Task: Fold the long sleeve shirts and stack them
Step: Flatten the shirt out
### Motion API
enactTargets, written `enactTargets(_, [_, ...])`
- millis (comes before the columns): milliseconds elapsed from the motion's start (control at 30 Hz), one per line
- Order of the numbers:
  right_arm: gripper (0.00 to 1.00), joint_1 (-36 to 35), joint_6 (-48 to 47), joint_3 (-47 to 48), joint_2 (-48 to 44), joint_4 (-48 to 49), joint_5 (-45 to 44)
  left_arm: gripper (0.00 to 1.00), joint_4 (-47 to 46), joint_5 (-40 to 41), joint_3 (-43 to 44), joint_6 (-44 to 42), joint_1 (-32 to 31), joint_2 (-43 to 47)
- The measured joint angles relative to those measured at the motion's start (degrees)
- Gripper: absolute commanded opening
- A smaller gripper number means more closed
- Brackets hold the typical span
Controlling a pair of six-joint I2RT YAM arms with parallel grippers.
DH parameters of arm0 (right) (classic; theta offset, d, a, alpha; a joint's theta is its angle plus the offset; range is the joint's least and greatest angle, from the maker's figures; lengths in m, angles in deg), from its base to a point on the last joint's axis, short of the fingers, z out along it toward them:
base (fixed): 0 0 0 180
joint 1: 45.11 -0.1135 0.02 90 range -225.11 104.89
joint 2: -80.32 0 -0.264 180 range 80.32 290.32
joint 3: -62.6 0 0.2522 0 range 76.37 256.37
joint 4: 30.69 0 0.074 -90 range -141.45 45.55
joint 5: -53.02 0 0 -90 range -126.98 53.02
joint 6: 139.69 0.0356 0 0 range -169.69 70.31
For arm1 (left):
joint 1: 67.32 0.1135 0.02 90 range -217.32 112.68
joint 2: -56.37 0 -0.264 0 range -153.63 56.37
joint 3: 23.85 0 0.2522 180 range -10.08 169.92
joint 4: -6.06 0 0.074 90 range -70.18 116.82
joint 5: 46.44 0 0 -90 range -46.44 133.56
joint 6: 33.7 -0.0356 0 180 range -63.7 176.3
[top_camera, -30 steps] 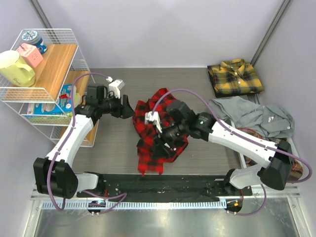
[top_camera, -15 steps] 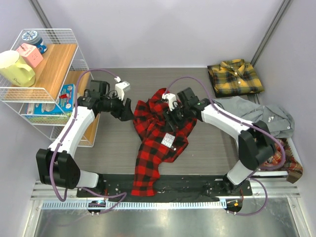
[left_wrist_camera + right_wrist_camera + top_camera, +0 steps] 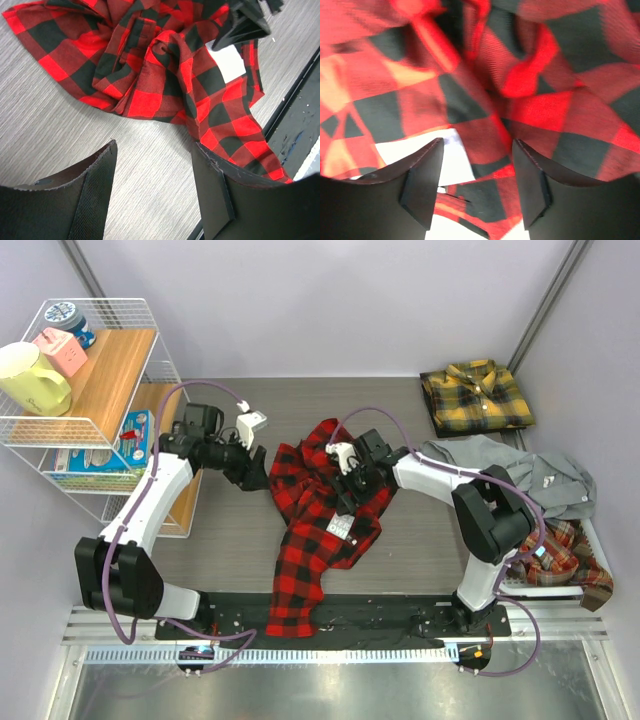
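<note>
The red-and-black check shirt point(image 3: 315, 515) lies crumpled mid-table, one end trailing over the black front rail. A white patch of lettering point(image 3: 341, 527) shows on it. My left gripper point(image 3: 256, 471) is open and empty, well above bare table just left of the shirt point(image 3: 165, 65); its fingers point(image 3: 212, 192) frame wood grain. My right gripper point(image 3: 350, 492) is open right above the shirt's upper middle, with cloth point(image 3: 530, 95) and white lettering between its fingers point(image 3: 422, 185). A folded yellow-and-black plaid shirt point(image 3: 475, 396) lies back right. A grey shirt point(image 3: 515, 475) and an orange-brown plaid point(image 3: 568, 555) lie in a heap at the right.
A white wire shelf point(image 3: 95, 405) with mugs and boxes stands at the left, close behind my left arm. The black rail point(image 3: 380, 612) runs along the near edge. Grey walls close the back and sides.
My right gripper has come down to the red shirt and is closing over its middle. The shirt's lower end has dropped out longer over the front rail. My left gripper stayed nearly in place.
</note>
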Motion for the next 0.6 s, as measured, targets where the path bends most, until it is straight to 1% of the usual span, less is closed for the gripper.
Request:
enactTargets(33, [0.54,0.0,0.0,0.0,0.1,0.0,1.2,0.62,0.0,0.1,-0.1,0.0,0.0,0.0])
enactTargets(67, [0.38,0.0,0.0,0.0,0.1,0.0,2.3,0.62,0.0,0.3,-0.2,0.0,0.1,0.0])
enactTargets(167, [0.02,0.0,-0.3,0.0,0.6,0.0,5.0,0.61,-0.1,0.5,-0.2,0.0,0.7,0.0])
enactTargets(300, [0.01,0.0,-1.1,1.2,1.1,-3.5,6.8,0.62,-0.1,0.7,-0.2,0.0,1.5,0.0])
enactTargets(400, [0.01,0.0,-4.8,5.1,-1.5,-10.5,5.8,0.63,-0.5,0.5,-0.5,-1.0,1.6,0.0])
enactTargets(500, [0.01,0.3,-11.0,11.8,-9.1,-18.5,2.4,0.63,-1.0,0.2,-1.0,-3.2,1.7,0.0])
enactTargets(533, [0.01,0.4,-13.9,15.4,-13.3,-21.0,-0.3,0.64,-1.3,0.0,-1.0,-4.5,1.7,0.0])
enactTargets(600, [0.01,0.7,-18.2,20.7,-20.7,-23.0,-4.5,0.65,-2.3,-0.5,-1.1,-7.2,1.7,-0.4])
